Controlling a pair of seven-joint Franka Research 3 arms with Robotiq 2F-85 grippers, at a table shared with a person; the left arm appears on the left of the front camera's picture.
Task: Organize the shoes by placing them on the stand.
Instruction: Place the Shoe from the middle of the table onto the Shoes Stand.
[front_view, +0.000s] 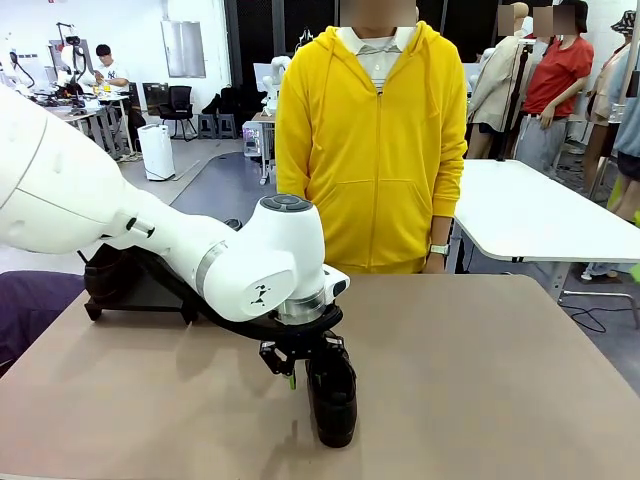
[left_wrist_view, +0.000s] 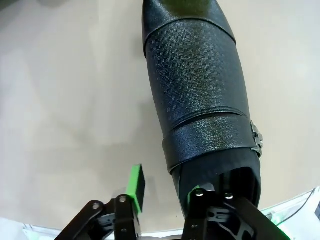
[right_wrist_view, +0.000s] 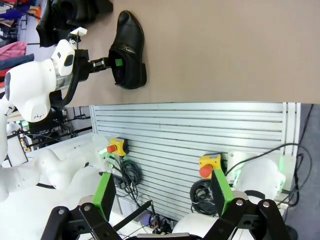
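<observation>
One glossy, embossed shoe (left_wrist_view: 200, 95) (rounded toe); left jaws straddle its collar; right jaws open.

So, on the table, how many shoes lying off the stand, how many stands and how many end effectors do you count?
Shoe off the stand: 1
Stand: 1
End effectors: 2, the left end effector and the right end effector
Total: 4

No readable text, brand or number anywhere. The white left arm (front_view: 262, 293) carries a small dark mark on its wrist housing, possibly a logo, too small to make out. The shoe (left_wrist_view: 200, 95) shows only an embossed pattern, no lettering.
</observation>
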